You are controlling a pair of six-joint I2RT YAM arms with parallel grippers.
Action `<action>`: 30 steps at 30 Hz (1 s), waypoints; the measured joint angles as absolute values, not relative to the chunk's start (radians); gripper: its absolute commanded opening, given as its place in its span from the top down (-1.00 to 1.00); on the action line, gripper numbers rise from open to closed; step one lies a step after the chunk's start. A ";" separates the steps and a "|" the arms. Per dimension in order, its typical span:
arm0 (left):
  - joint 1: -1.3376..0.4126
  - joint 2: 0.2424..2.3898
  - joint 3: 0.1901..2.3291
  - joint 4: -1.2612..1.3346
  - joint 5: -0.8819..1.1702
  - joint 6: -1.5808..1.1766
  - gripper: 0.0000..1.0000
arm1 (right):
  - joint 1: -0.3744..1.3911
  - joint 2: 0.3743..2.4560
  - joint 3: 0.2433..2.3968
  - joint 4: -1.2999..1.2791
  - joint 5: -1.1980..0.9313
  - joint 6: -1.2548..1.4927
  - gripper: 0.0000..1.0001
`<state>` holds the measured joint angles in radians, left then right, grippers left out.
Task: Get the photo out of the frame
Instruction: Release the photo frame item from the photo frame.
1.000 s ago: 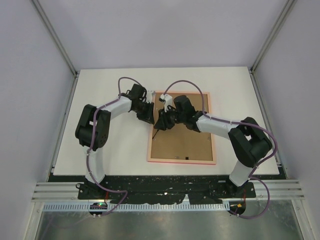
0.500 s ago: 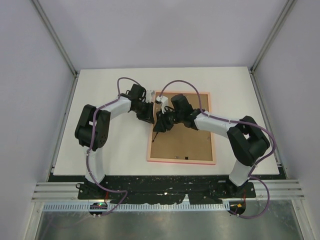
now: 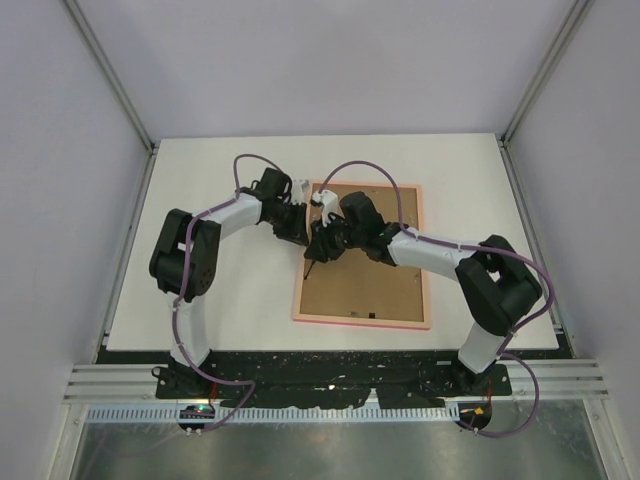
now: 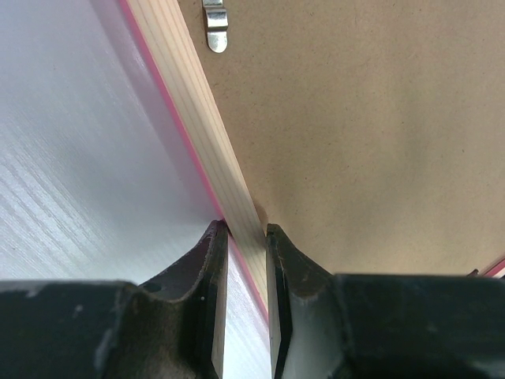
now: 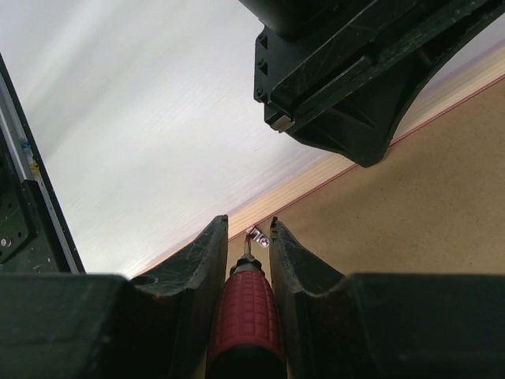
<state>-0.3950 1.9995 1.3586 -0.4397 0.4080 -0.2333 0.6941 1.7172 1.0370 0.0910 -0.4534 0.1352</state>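
The pink frame [image 3: 362, 322] lies face down on the white table, its brown backing board [image 3: 365, 285] up; the photo is hidden beneath it. My left gripper [image 3: 301, 231] is shut on the frame's left rim [image 4: 197, 110], one finger outside and one on the backing board [image 4: 355, 134]. My right gripper [image 3: 320, 248] is shut on a red-handled screwdriver [image 5: 245, 316] just beside the left gripper. The screwdriver's tip sits at a small metal clip [image 5: 258, 237] by the rim [image 5: 316, 178]. Another clip [image 4: 215, 24] shows farther along the rim.
The left gripper's black body [image 5: 347, 71] hangs close over the right gripper's fingers. White table [image 3: 220, 290] surrounds the frame. Grey walls with metal posts [image 3: 110, 80] enclose the workspace on three sides.
My right gripper with the screwdriver has stayed nearly in place, beside the frame's left rim and the left gripper. The left gripper has kept its hold in place.
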 measured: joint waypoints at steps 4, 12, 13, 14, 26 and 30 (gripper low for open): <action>-0.394 2.000 1.357 -0.436 0.408 -0.233 0.75 | 0.707 1.717 1.042 0.097 -0.415 0.136 0.85; -0.393 2.000 1.357 -0.432 0.408 -0.234 0.75 | 0.715 1.717 1.044 0.104 -0.380 0.160 0.85; -0.393 2.000 1.357 -0.430 0.408 -0.233 0.75 | 0.715 1.716 1.044 0.104 -0.380 0.163 0.85; -0.392 2.000 1.356 -0.429 0.408 -0.233 0.75 | 0.714 1.716 1.044 0.104 -0.383 0.165 0.85; -0.392 2.000 1.356 -0.428 0.408 -0.234 0.76 | 0.623 1.684 1.038 0.134 -0.463 0.233 0.85; -0.392 2.000 1.356 -0.429 0.408 -0.234 0.75 | 0.623 1.694 1.024 0.146 -0.443 0.247 0.85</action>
<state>-0.3923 1.9995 1.3560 -0.4286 0.4084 -0.2337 0.6231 1.6943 1.0241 0.1463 -0.4427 0.2474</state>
